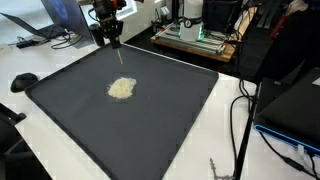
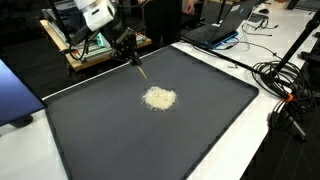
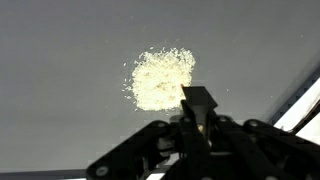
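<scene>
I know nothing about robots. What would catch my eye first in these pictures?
A pale crumbly heap lies in the middle of a big dark mat and stands out sharply against it. Above the mat, near one edge, the gripper is shut on a thin stick-like tool. The tool slants down, with its tip close to the heap.
</scene>
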`<state>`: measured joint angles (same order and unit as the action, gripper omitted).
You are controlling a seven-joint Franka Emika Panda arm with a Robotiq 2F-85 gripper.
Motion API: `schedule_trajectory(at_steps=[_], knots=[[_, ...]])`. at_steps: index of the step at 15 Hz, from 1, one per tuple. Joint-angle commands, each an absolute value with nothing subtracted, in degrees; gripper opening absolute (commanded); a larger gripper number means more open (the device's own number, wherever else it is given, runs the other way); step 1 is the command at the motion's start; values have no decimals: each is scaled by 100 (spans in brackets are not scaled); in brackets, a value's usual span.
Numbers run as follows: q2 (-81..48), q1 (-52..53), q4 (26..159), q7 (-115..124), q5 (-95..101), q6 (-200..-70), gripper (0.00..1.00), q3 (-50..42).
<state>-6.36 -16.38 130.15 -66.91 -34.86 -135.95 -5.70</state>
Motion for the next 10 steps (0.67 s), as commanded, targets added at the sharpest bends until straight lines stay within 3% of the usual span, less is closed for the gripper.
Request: schedule_trajectory(at_steps=[1, 5, 10], knots=[[98, -1140, 13842, -5883, -3029, -14540, 3, -537], [371, -686, 14269, -4420, -1648, -15320, 3, -398], [478, -406, 14286, -2517, 363, -15228, 3, -216]])
